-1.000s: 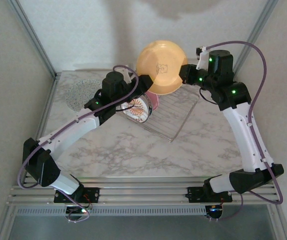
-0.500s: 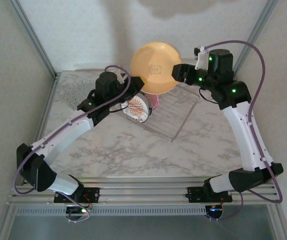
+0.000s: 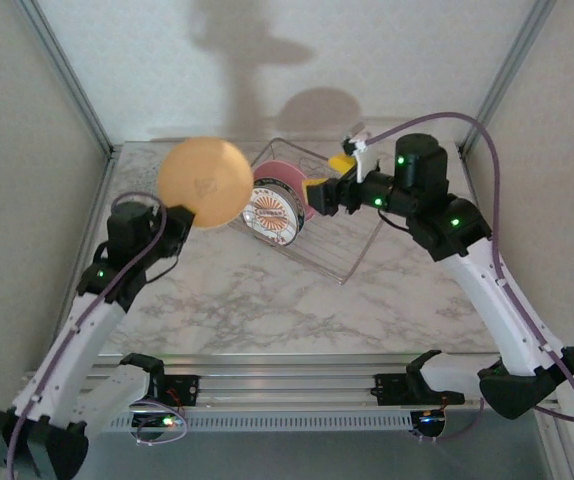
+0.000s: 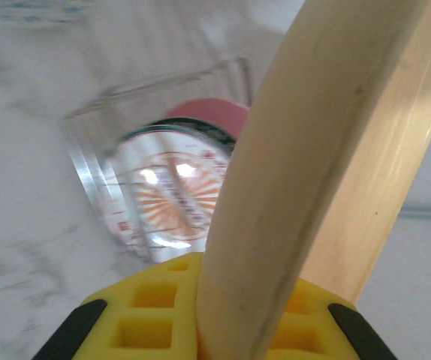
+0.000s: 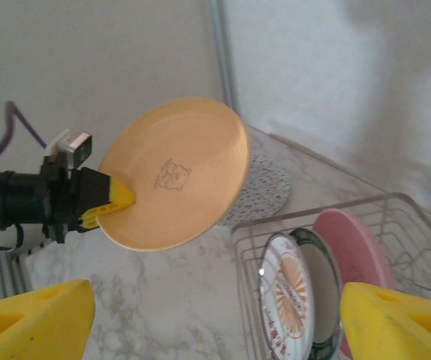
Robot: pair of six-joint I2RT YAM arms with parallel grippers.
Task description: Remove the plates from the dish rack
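Rack (image 3: 345,238) holding sunburst plate (image 3: 272,214), pink plate (image 3: 293,180), left hand (image 3: 174,222) gripping orange plate (image 3: 205,182), right hand (image 3: 329,177) released

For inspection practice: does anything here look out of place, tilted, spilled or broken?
Nothing is spilled or visibly broken. One thing stands out: the orange plate hangs tilted above the table, pinched at its rim by the left gripper. Three plates stand on edge in the dish rack.
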